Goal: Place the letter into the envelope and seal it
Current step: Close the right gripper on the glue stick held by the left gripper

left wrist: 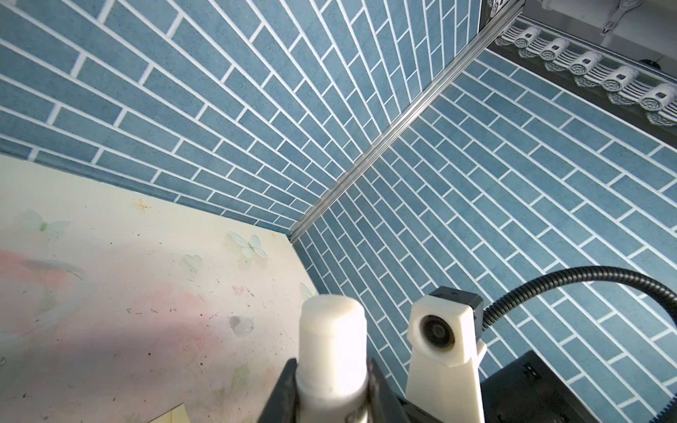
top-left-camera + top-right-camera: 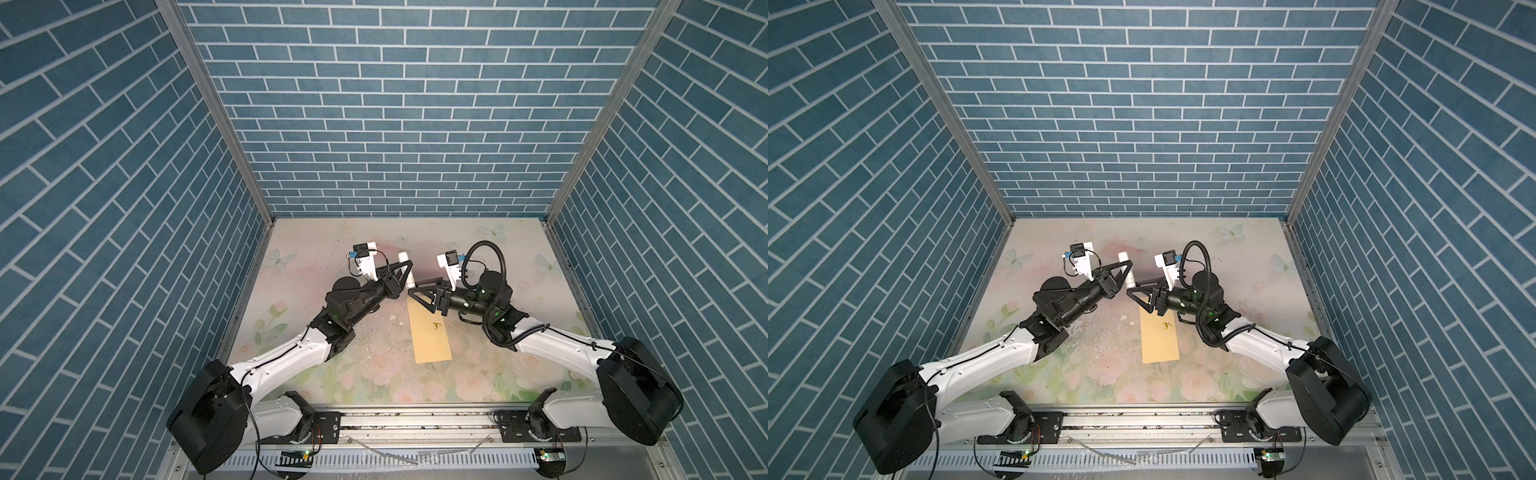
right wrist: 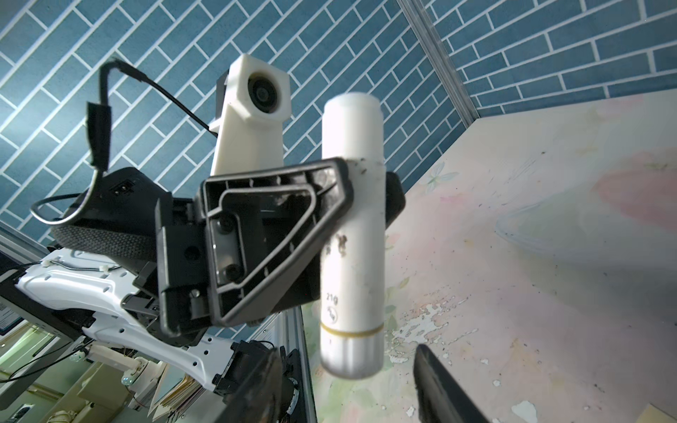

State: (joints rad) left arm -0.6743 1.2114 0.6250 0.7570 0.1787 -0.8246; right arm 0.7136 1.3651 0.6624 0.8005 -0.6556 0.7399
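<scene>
Envelope (image 2: 430, 336) partly beneath open right gripper (image 2: 412, 288); left gripper (image 2: 405, 272) tight around glue stick (image 3: 351, 256).

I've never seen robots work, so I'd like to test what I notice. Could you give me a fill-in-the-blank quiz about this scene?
The left claw grips a ____ glue stick.
The yellow-tan ____ lies flat on the table.
The right claw has its jaws ____, near one end of the stick.
Missing words: white; envelope; open.
</scene>
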